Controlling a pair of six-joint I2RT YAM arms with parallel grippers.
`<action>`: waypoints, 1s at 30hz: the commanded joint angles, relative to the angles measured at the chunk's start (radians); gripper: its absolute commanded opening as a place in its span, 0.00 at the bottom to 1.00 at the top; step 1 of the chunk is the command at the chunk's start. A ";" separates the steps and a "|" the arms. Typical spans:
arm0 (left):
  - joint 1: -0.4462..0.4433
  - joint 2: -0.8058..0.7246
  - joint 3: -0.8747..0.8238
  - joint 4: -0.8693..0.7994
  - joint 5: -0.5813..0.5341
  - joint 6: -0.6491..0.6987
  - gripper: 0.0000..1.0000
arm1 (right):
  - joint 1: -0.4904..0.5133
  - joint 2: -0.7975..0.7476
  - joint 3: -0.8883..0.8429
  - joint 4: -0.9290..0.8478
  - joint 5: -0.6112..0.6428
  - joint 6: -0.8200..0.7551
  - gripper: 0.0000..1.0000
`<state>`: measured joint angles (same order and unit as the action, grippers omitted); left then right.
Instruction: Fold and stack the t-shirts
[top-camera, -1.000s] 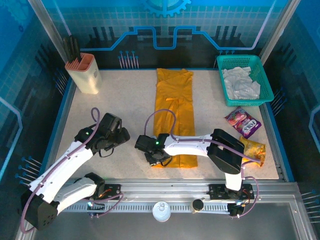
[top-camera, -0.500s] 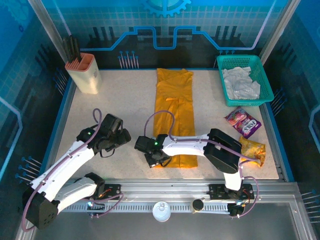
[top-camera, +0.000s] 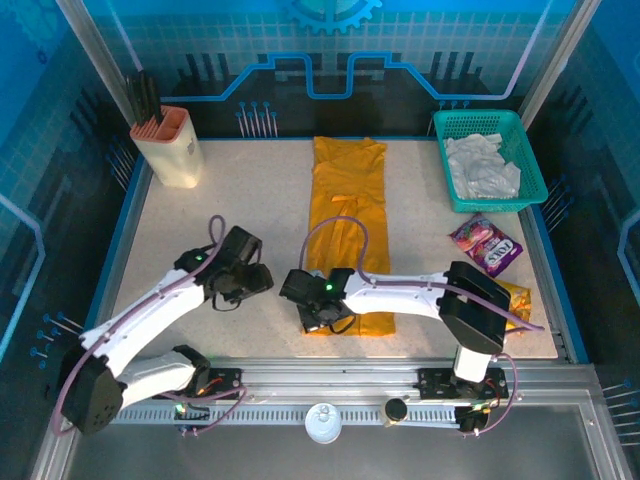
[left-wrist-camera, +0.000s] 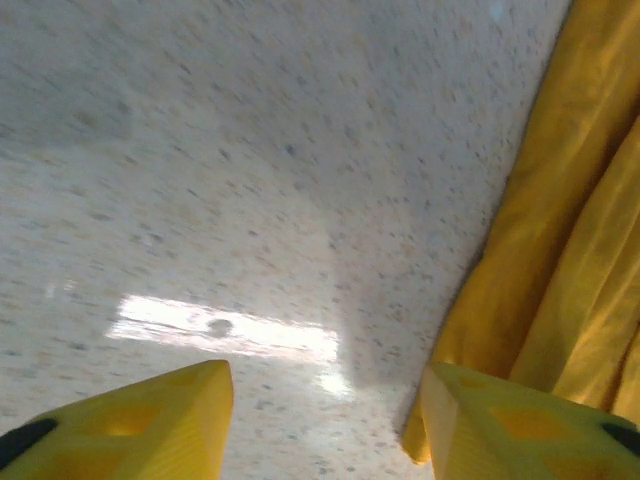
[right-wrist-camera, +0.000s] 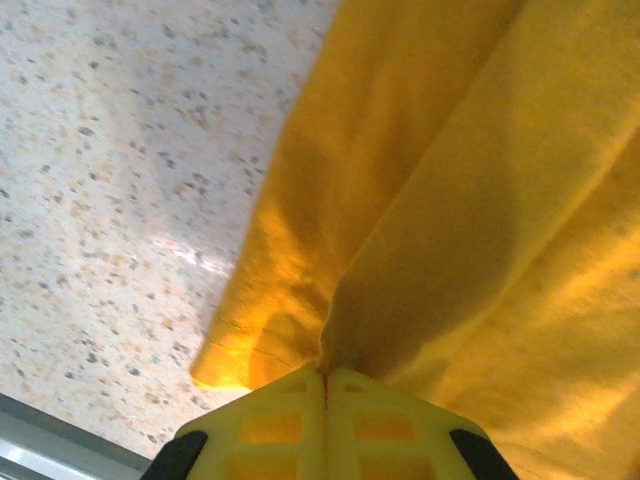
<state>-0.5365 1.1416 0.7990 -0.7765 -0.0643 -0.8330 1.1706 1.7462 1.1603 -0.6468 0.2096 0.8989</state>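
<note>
Since a second ago the left gripper (left-wrist-camera: 328, 385) has slid toward 3 o'clock, nearer the cloth, and the right arm's elbow has swung out toward 3 o'clock. The left gripper's yellow fingers (left-wrist-camera: 170, 420) are spread apart over the bare speckled pale table (top-camera: 240, 210), holding nothing, just at 9 o'clock of the cloth's edge.

At the table's middle lies the mustard-orange cloth t-shirt (top-camera: 350, 200), folded into a narrow strip. Its long axis runs from 12 o'clock to 6 o'clock, and its far end reaches the table's back edge. The right gripper (right-wrist-camera: 325, 385) is at the strip's near corner on the 9 o'clock side, fingers pressed together on a raised fold of the orange cloth.

At 2 o'clock, a teal plastic mesh basket (top-camera: 440, 150) holds the pale white-grey cloth t-shirt (top-camera: 482, 165), crumpled. A small purple shiny packet (top-camera: 485, 243) lies just at 6 o'clock of the basket.
</note>
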 joint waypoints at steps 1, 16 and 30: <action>-0.075 0.084 -0.015 0.112 0.083 -0.021 0.42 | -0.008 -0.057 -0.070 0.035 0.025 0.067 0.00; -0.253 0.445 0.043 0.365 0.165 -0.098 0.25 | -0.013 -0.183 -0.257 0.140 0.048 0.180 0.00; -0.267 0.482 0.019 0.269 0.129 -0.104 0.22 | -0.018 -0.302 -0.401 0.095 0.126 0.279 0.08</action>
<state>-0.7925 1.6150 0.8410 -0.4393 0.0757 -0.9180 1.1656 1.4712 0.7708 -0.5114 0.2928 1.1419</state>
